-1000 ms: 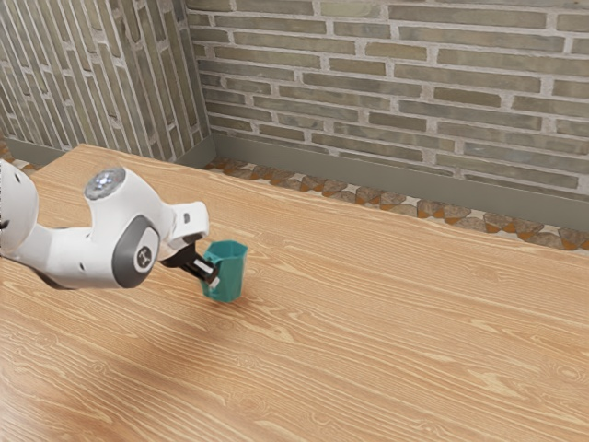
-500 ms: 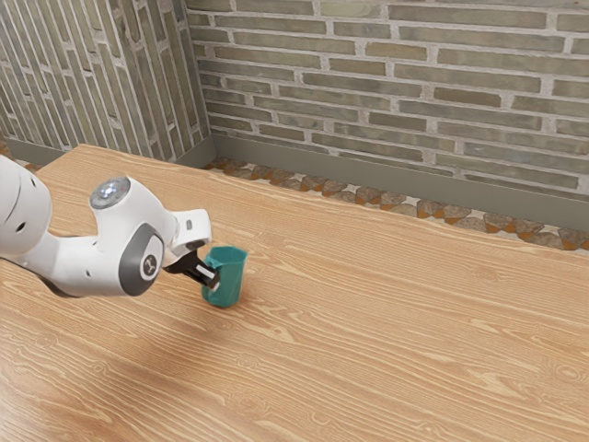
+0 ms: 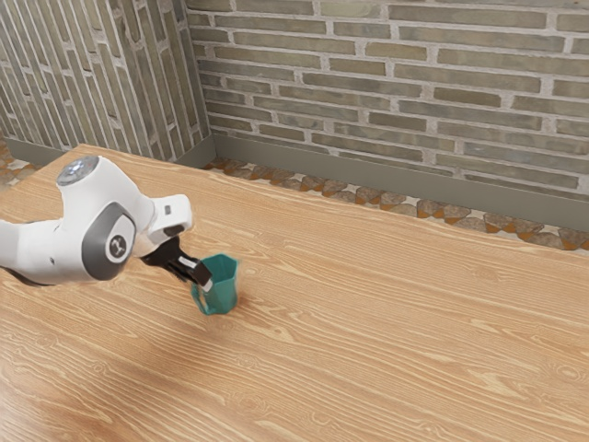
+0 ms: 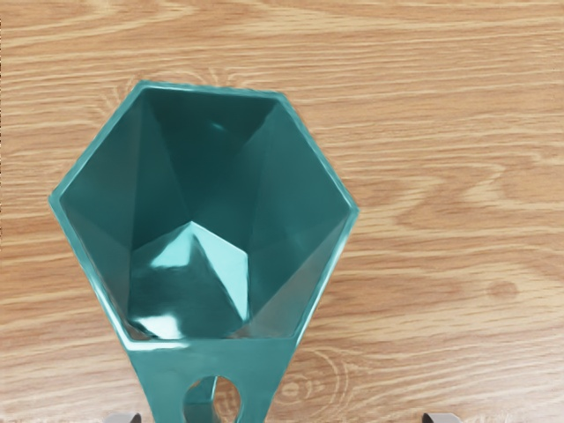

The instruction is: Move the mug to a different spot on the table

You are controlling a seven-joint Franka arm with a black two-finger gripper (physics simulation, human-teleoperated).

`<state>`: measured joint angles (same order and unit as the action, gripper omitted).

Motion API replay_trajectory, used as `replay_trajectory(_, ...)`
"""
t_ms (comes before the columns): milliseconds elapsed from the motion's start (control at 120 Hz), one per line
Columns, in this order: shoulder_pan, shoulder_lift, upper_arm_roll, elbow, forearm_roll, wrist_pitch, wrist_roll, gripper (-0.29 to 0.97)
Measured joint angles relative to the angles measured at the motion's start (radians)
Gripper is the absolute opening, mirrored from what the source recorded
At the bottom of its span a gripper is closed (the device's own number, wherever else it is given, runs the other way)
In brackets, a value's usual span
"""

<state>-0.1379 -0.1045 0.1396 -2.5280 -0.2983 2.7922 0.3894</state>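
Gripper: the gripper (image 3: 199, 274) sits low over the table, against the mug's handle side. In the wrist view its fingertips (image 4: 131, 418) stand wide apart, and the far one is clear of the handle. Not clamped.
Arm: the white arm (image 3: 92, 235) comes in from the exterior view's left, elbow raised and hand angled down.
Mug: the teal, faceted, six-sided mug (image 3: 221, 287) stands mouth up on the table, in the near-left part of the exterior view. The inside (image 4: 203, 220) holds nothing.
Handle: the handle (image 4: 211, 392) points toward the gripper and lies between the fingertips.
Table: the table (image 3: 386, 331) is light wood with a strong grain.
Stones: a row of brown stones (image 3: 386, 198) runs along the table's far edge.
Walls: a grey brick wall (image 3: 414, 83) stands behind. A wall of narrow upright strips (image 3: 92, 74) stands at the exterior view's left, and the two meet in a corner.
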Motion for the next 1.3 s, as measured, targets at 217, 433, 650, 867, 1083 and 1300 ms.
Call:
replay_trajectory(217,0.019,-0.171,0.006,0.032,0.04,-0.22,-0.016,0.5)
replay_trajectory(433,0.041,-0.13,0.006,0.299,0.149,-0.476,-0.052,0.6)
replay_trajectory(650,0.068,0.08,0.0,0.701,0.191,-0.718,-0.091,0.64)
replay_trajectory(867,0.387,0.176,-0.318,1.126,0.202,-1.027,-0.119,0.65)
replay_trajectory(1083,0.441,0.151,-0.327,1.156,0.223,-1.213,-0.138,0.65)
replay_trajectory(1300,0.405,0.126,-0.322,1.166,0.212,-1.323,-0.151,0.66)
